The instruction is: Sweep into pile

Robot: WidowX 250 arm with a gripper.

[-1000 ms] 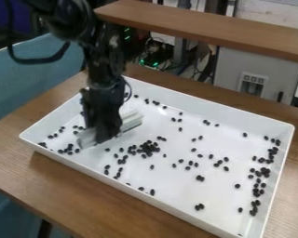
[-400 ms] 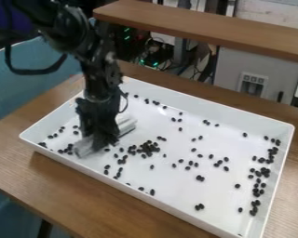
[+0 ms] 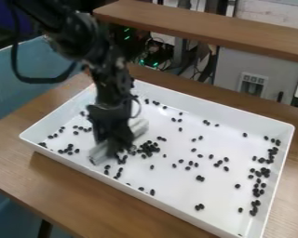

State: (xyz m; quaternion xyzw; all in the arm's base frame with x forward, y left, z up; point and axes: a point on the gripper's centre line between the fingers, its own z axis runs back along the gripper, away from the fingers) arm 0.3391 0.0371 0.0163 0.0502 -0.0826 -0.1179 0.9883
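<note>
Many beans [image 3: 258,173] line one tray [image 3: 273,187] wall; gripper [image 3: 118,145] holds sweeper [image 3: 139,128] well apart.

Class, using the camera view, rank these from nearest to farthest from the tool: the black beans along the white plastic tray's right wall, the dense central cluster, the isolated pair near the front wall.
From the tool:
1. Central cluster, just to its right in view.
2. Isolated pair, near the front wall.
3. Right-wall beans, at the far end.

wooden table [image 3: 71,195] | wooden shelf [image 3: 201,29] | blue chair [image 3: 5,88] | grey cabinet [image 3: 229,69] | green lights [image 3: 155,64], loose wires [image 3: 156,45]
</note>
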